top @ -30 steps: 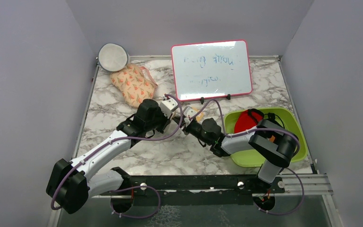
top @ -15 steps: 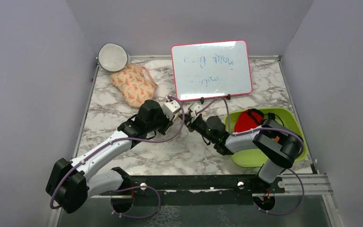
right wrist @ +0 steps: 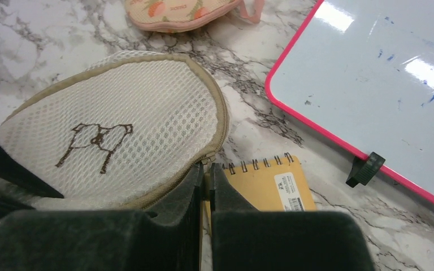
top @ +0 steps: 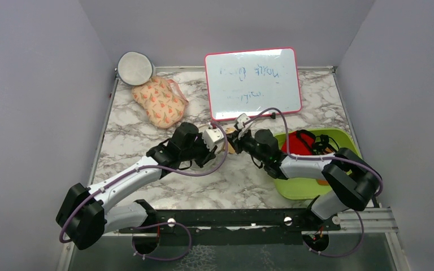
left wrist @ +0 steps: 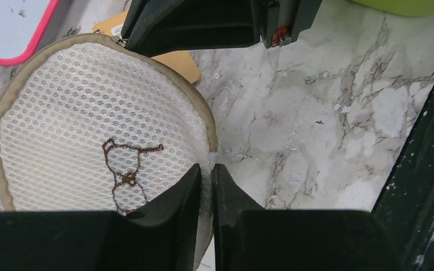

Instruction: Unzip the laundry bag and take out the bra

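Observation:
The laundry bag (left wrist: 90, 130) is a cream mesh round pouch with a tan zip rim and a brown squiggle on its face; it also shows in the right wrist view (right wrist: 130, 124). My left gripper (left wrist: 205, 172) is slightly open around the bag's mesh edge. My right gripper (right wrist: 206, 169) is shut on the zip pull (right wrist: 207, 161) at the bag's rim. In the top view the left gripper (top: 215, 139) and right gripper (top: 235, 134) meet mid-table, and the bag between them is mostly hidden. No bra shows.
An orange spiral notepad (right wrist: 265, 183) lies under the right gripper. A pink-framed whiteboard (top: 253, 83) stands at the back. A peach floral pouch (top: 159, 100) and a grey-rimmed white disc (top: 135, 68) lie back left. A green bin (top: 351, 151) holding a red item (top: 295, 144) sits right.
Both grippers have shifted right with the bag. The right gripper has moved mostly to the right, and the left gripper has come slightly nearer.

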### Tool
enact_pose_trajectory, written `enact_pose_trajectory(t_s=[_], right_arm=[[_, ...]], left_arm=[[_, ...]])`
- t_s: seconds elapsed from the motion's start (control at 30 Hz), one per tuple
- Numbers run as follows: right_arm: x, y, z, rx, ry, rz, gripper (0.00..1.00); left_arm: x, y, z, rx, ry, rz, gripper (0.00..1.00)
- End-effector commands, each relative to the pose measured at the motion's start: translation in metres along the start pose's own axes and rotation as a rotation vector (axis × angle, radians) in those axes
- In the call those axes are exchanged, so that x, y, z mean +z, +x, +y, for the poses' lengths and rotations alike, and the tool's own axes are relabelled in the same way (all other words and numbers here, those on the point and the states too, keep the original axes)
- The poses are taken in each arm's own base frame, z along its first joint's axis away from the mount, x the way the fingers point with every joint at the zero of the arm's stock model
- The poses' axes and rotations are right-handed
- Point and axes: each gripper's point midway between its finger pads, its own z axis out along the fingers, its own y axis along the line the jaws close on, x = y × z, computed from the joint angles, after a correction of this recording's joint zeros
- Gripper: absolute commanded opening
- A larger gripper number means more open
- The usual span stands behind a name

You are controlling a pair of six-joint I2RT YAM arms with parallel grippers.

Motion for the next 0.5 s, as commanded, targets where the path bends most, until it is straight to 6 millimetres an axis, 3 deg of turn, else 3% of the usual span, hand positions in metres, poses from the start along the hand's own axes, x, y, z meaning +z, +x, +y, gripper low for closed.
enact_pose_trajectory(t_s=[0.0,0.2,0.33,0.47], right_arm=[[-0.018,0.011,0.024,0.023,-0.147,0.068,0.01],[-0.026,0.012,0.050,0.121,-0.269,0.150,0.01],[-0.030,0.016,0.063,0.202,-0.319,0.251,0.01],[-0.035,0.016,0.072,0.273,-0.353,0.287,0.01]], left_arm=[[0.001,0.000,-0.011,0.010,0.057,0.001,0.12],[0.000,-0.005,-0.014,-0.015,0.060,-0.011,0.35],[-0.003,-0.016,-0.011,-0.113,0.019,-0.041,0.43],[-0.004,-0.022,-0.011,-0.296,-0.023,-0.057,0.45]])
